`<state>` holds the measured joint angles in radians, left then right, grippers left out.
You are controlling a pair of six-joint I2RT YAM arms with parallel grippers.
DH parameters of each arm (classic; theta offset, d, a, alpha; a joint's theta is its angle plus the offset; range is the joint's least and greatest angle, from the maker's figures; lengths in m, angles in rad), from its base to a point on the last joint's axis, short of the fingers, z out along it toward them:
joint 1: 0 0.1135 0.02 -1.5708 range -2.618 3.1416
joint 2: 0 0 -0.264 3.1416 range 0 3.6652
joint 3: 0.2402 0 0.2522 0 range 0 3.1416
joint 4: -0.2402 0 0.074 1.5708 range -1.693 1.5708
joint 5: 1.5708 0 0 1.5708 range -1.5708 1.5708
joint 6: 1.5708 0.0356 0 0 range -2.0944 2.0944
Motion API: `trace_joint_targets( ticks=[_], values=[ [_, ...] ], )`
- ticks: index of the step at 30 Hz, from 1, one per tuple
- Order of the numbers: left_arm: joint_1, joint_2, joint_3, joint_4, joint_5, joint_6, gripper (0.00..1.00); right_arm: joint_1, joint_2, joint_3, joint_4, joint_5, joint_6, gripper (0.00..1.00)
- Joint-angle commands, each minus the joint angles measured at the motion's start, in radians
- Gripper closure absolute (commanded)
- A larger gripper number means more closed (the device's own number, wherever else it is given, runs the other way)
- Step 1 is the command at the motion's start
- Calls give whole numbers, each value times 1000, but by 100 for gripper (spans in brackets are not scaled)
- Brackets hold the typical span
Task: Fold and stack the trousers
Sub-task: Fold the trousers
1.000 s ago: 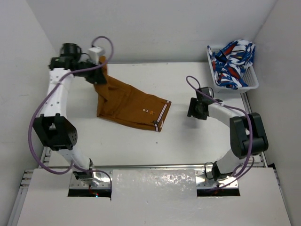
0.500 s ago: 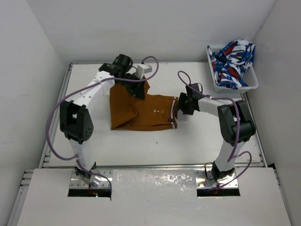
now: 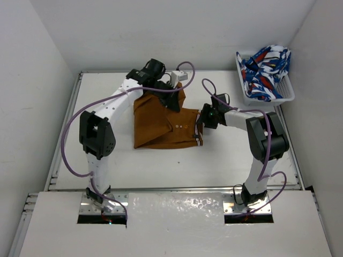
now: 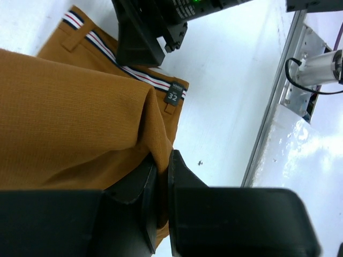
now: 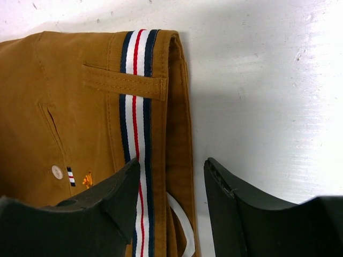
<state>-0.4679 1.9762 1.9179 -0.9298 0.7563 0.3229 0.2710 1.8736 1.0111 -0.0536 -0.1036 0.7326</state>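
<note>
Moved rightward toward white plastic basket (image 3: 278,99): left gripper (image 4: 161,160), fingers pinched shut on raised fold of mustard-brown cotton trousers (image 3: 161,126). Trousers lie folded, well left of basket. Nearer basket, right gripper (image 5: 171,163) sits astride striped waistband edge, fingers half-spread, not gripping.

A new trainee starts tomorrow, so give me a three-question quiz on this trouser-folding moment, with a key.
1. True or false: the left gripper is shut on the trousers.
2. The right gripper is at the: A) leg hems B) striped waistband C) knee.
3. Fill in: the patterned clothes lie in the white ____.
Key: 1 true; 2 B; 3 basket.
</note>
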Motion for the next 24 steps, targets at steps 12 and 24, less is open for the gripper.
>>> trace_joint_targets(
  ticks=[12, 24],
  values=[
    [-9, 23, 32, 11, 28, 21, 100, 7, -4, 41, -58, -4, -35, 48],
    [544, -258, -94, -87, 18, 41, 100, 5, -96, 69, -198, 18, -91, 37]
  ],
)
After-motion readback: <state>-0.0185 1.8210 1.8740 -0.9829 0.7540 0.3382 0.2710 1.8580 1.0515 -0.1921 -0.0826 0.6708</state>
